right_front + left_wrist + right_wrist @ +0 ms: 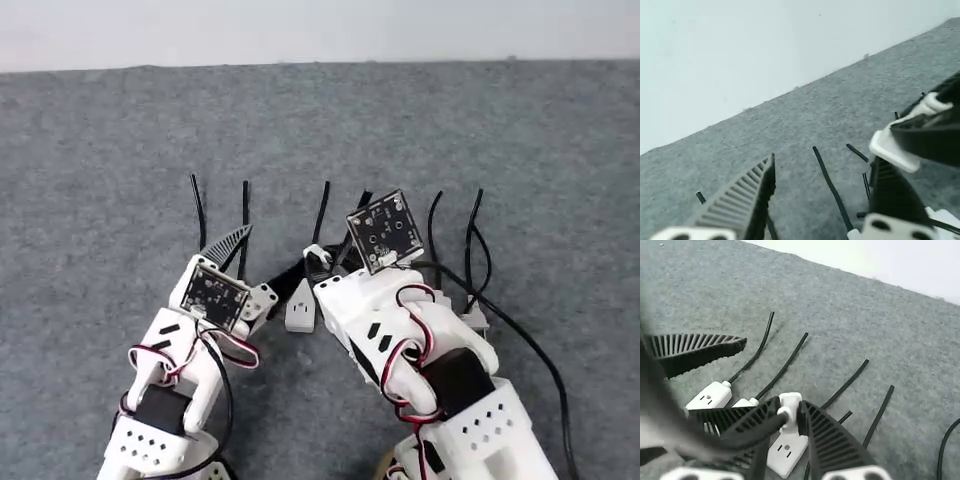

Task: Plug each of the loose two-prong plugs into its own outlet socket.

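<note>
Plug [790, 401] pinched in right gripper [789, 411] over a socket [785, 452], clearest on wrist cam; left gripper [824, 165] gapes open, cords [325, 205] beyond.

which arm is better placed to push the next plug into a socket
Right. The right claw is shut on a white plug, close by a white socket with its slots facing up. The left claw is open, holds nothing and sits farther from that socket.

From where I stand, the tabletop [100, 150] is grey all over, rough and felt-like, running back to a straight far edge. Behind that edge rises a plain pale wall [300, 30], bare and evenly lit.
</note>
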You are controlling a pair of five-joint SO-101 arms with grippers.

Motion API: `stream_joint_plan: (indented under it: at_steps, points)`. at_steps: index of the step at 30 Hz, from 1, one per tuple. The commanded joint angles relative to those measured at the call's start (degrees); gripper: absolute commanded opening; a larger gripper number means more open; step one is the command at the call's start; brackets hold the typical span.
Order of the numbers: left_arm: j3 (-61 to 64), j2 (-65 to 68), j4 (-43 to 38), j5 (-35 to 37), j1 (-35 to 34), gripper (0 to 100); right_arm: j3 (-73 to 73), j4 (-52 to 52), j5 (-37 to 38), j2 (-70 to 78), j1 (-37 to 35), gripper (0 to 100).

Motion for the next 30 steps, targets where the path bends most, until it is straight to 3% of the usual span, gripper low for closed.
stream_joint_plan:
  at_steps: [1,30]
  points:
    - [-4.2,-1.1,-2.8,0.5,-1.1,29,0.4,0.7,1.0,-0.7,-0.1,0.8]
    - [-5.8,-1.1,-2.8,-0.7,-3.1,29,0.5,0.7,1.0,-0.7,-0.4,0.8]
